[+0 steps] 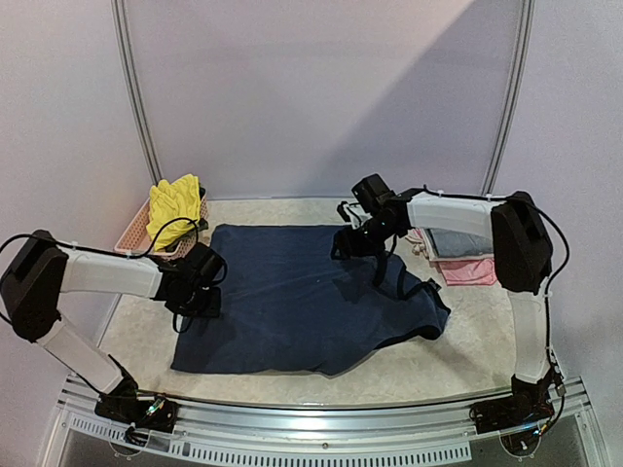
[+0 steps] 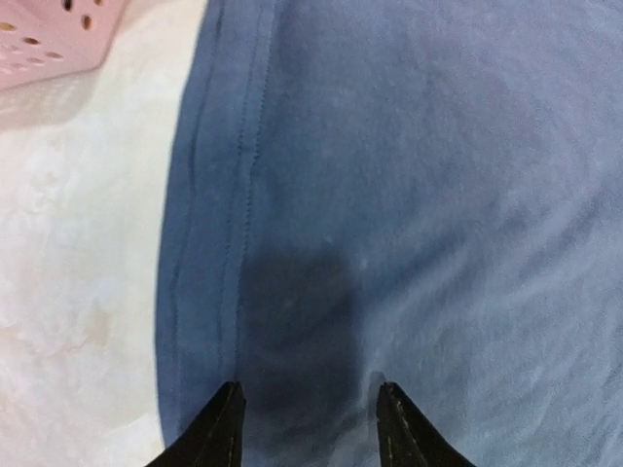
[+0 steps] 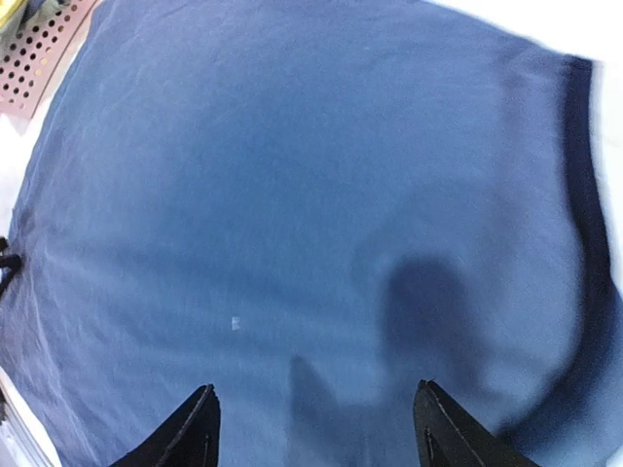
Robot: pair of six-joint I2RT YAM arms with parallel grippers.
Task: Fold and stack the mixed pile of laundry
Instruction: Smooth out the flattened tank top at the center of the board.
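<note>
A: Entry one, far left?

B: Basket (image 1: 134,233), pink lattice, at the far-left corner of the tabletop (image 1: 487,336). A yellow garment (image 1: 175,206) hangs over its rim, unfolded. It is probably parked there until its turn comes.

A: Entry two?

B: Left fingers (image 2: 216,433), apart, with nothing between them. They sit low over the stitched left hem of the navy top (image 1: 302,302). That spot suits pinning the edge or picking it up. I cannot tell whether they touch the cloth.

A: The top itself?

B: It lies in the middle of the tabletop, between the arms, spread mostly flat as a fold requires. The right side is rumpled, with one part doubled over. By my reading, its folding has barely begun.

A: Entry four?

B: Right fingers (image 3: 190,433), wide apart and empty, raised above the far-right part of the top. The likely reason is to line up on the rumpled side, to smooth it or to grasp it.

A: Far right?

B: Stack (image 1: 459,258) of folded pieces, grey over pink, just beside the top's right edge and well apart from the basket. It appears to be kept clear of the folding area so finished pieces lie undisturbed. The navy top presumably belongs on it once folded, and the yellow garment after that.
</note>
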